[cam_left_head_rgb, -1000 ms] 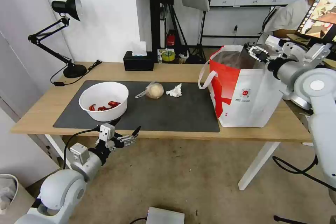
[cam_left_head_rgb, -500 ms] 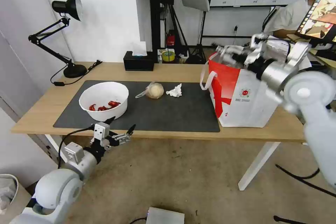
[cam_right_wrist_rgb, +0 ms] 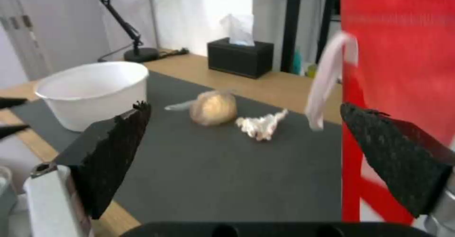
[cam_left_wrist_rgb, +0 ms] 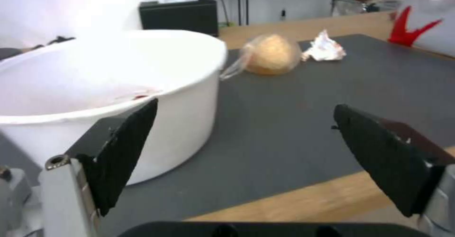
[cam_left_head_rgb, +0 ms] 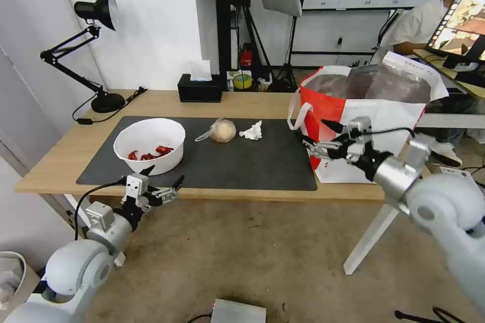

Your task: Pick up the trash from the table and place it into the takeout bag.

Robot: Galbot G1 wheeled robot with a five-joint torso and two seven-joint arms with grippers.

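Right tool (cam_left_head_rgb: 316,137) is held with fingers apart, empty, beside the takeout bag (cam_left_head_rgb: 376,151) at the mat's (cam_left_head_rgb: 242,161) right end. Left tool (cam_left_head_rgb: 161,181), also spread and empty, is positioned at the bench (cam_left_head_rgb: 252,103) front edge near the bowl (cam_left_head_rgb: 149,145). Wrapped ball (cam_left_head_rgb: 223,130) and tissue (cam_left_head_rgb: 252,131) lie mid-mat.

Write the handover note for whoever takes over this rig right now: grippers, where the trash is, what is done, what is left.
Left gripper: open, empty, at the table's front edge by the white bowl.
Right gripper: open, empty, in front of the takeout bag.
On the mat: bowl with red scraps, wrapped tan ball, crumpled tissue.
Done: none of these three bagged.
Left: bag all three.
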